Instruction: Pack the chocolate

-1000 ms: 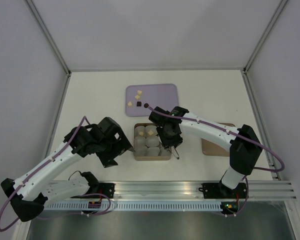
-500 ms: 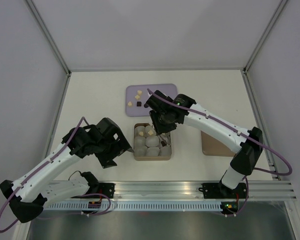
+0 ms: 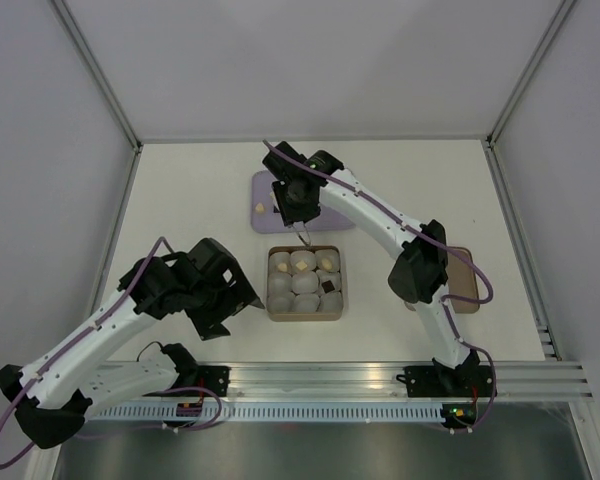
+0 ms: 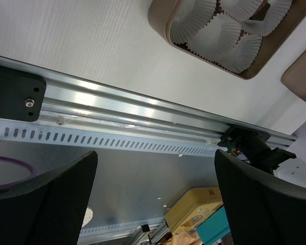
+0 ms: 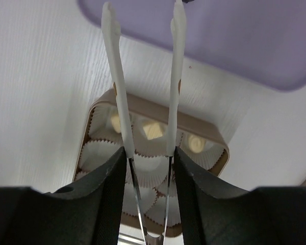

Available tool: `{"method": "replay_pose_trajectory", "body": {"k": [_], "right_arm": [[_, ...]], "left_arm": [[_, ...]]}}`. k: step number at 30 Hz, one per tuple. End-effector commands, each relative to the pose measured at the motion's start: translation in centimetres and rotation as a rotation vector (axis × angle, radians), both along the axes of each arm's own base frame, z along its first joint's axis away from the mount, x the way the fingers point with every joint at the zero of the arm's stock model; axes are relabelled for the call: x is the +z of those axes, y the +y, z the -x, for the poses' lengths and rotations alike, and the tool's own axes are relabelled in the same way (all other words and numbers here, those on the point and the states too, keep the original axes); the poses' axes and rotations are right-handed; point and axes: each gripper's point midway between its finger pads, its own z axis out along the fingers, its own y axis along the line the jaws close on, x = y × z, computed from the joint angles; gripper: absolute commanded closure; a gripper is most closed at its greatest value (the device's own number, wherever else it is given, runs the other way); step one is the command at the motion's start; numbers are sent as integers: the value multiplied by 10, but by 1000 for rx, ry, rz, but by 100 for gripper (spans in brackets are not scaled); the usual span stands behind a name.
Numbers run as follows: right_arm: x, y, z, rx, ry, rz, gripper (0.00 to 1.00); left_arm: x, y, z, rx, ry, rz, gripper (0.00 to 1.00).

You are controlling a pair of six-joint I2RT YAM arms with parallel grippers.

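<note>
Top view, overall layout. The left arm lies at lower left of the frame; the right arm reaches up to the purple tray (image 3: 335, 190) at upper centre and hides much of it. The tan box (image 3: 305, 316) sits on the white counter (image 3: 190, 200) just below the tray, at frame centre, and holds white paper cups (image 3: 305, 302).

Chocolate: three cream chocolates (image 3: 302, 264) lie in the box's top row, one per cup. One dark chocolate (image 3: 329, 286) sits in the cup at the right of the middle row. One cream piece (image 3: 261, 209) lies on the tray's left edge, well apart from the box. Whatever lies under the arm cannot be made out.

Right wrist view. The right end effector (image 5: 148, 168) is clamped on the silver tongs (image 5: 172, 76). The tongs' two white tips stand apart near the top of the frame, one at the tray's edge and one over the tray, w/ nothing seen between them. The three cream pieces show below, approx. centre frame.

Left wrist view. The left end effector (image 4: 154, 168) has its fingers (image 4: 46, 204) spread wide apart and grips nothing. A corner of the box shows at upper right; the aluminium rail (image 4: 143, 109) crosses mid-frame.

A flat tan piece (image 3: 465, 290) lies right of the box, partly under the right arm.
</note>
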Motion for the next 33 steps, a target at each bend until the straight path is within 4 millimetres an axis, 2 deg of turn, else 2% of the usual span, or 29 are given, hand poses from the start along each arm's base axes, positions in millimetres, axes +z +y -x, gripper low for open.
{"method": "replay_pose_trajectory", "body": {"k": [1,6,12,15,33], "right_arm": [[1,-18,-30,-42,11,-27,53],[-35,-27,-49,15,42,20,52],[-58,-29,-53,110,82,52,50],[-66,-34,-57,100,103,46,50],[-103,-25,-74,72,117,64,48]], "left_arm": [[8,5,16,-20,44,16,0],[5,3,18,-31,70,9,0],[6,1,14,-48,70,-10,0],[4,-1,13,-51,80,-17,0],[1,3,17,-21,80,-6,0]]}}
